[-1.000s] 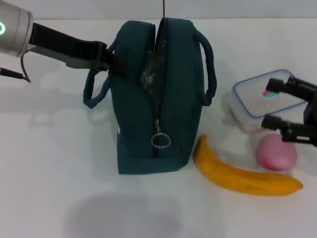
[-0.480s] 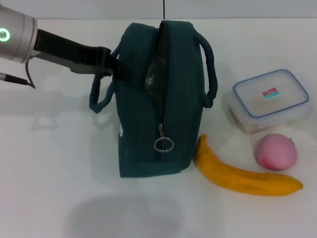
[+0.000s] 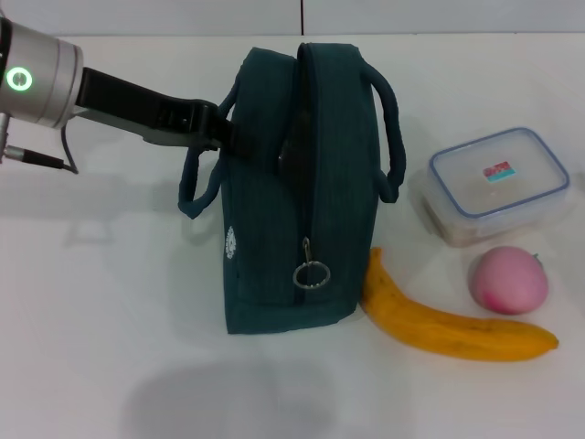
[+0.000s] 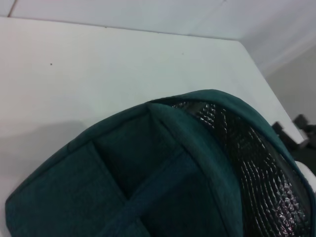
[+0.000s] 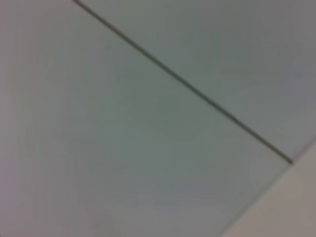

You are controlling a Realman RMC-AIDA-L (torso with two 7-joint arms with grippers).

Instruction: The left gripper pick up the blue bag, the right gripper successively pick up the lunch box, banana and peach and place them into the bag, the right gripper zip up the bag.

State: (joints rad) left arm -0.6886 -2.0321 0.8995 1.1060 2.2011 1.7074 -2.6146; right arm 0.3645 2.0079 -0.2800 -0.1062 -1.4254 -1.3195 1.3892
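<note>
blue bag (image 3: 297, 192) standing upright near the table's (image 3: 110, 347) middle, zip slit facing the head camera and parted near the top, foil lining (image 4: 247, 148) showing in the left wrist view, so apparently held for loading; zip ring (image 3: 312, 274) low on the front, zip undone; left gripper (image 3: 224, 137) at the bag's left upper edge by the handle (image 3: 196, 187), seemingly steadying it, fingers hidden against the fabric, grip impossible to tell; lunch box (image 3: 498, 183), peach (image 3: 509, 280) and banana (image 3: 448, 320) lying on the table right of the bag, banana tip just beside its base, all 3 not yet loaded; right gripper in sight only at the left wrist view's right edge, its own wrist view showing only blank surface
</note>
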